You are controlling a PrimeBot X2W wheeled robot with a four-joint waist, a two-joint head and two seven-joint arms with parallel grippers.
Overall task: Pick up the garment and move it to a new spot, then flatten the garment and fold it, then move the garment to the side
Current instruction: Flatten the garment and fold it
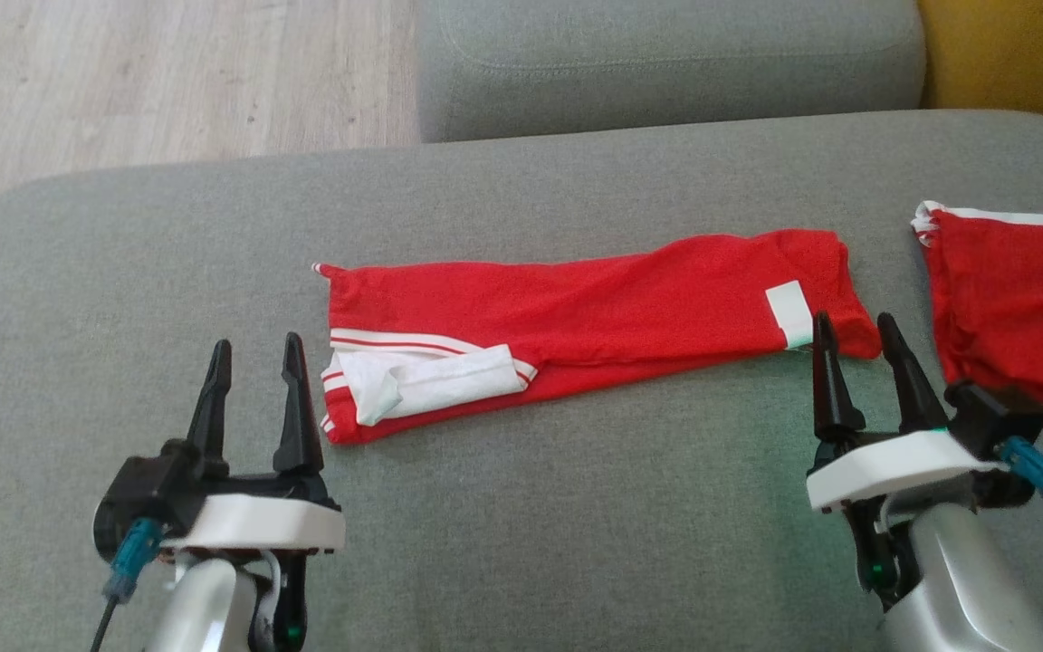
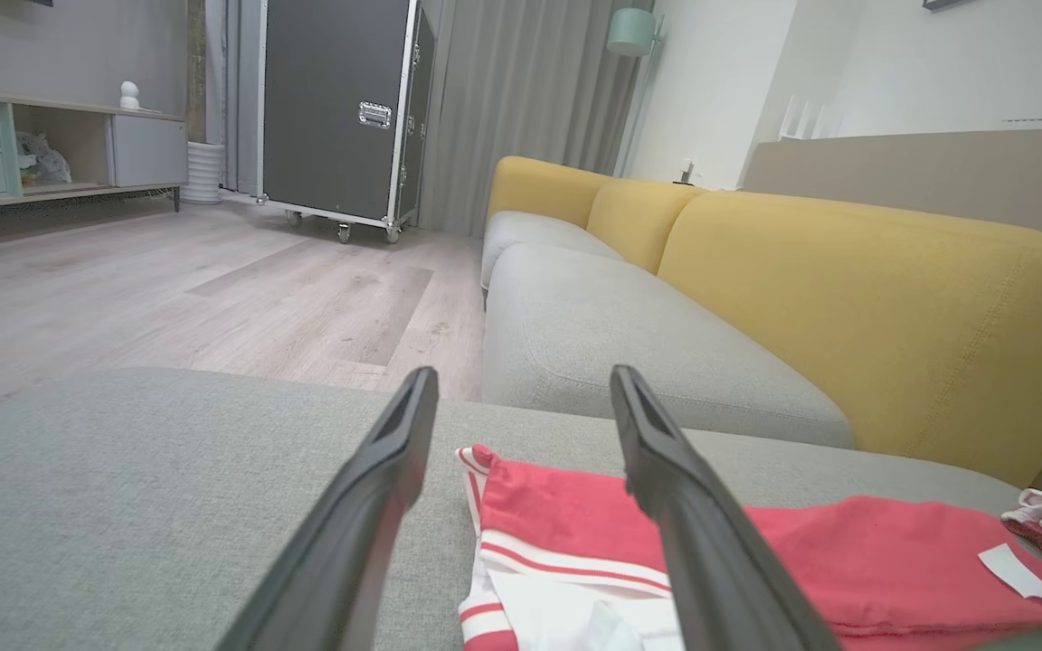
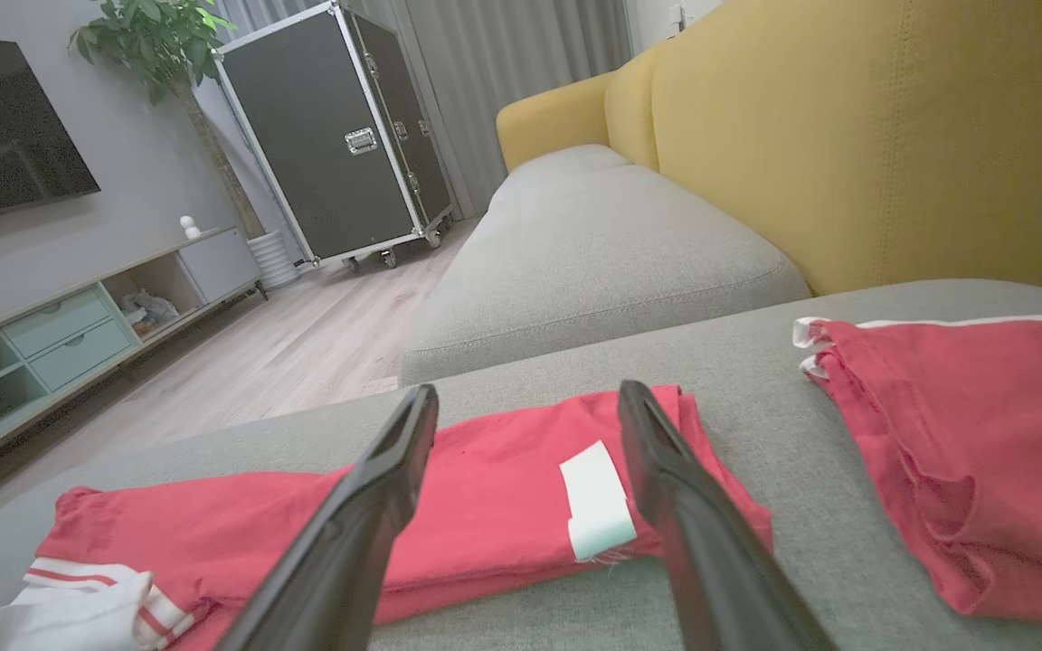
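Note:
The garment (image 1: 594, 312) is a red top with white trim, folded into a long strip lying flat across the grey cushion (image 1: 521, 507). Its white collar end sits at the left and a white label at the right. My left gripper (image 1: 254, 356) stands open just left of the collar end, with nothing between its fingers. My right gripper (image 1: 856, 330) is open at the strip's right end, close to the label. In the left wrist view the garment (image 2: 566, 524) lies beyond the fingers (image 2: 376, 488), off to the right. In the right wrist view the garment (image 3: 494, 497) and its label lie just beyond the fingers (image 3: 666, 479).
A second red piece with white edging (image 1: 1010, 299) lies at the right of the cushion. Behind are another grey seat (image 1: 666, 63) and a yellow backrest (image 3: 847, 136). Wooden floor (image 1: 168, 81) lies beyond the cushion's far left edge.

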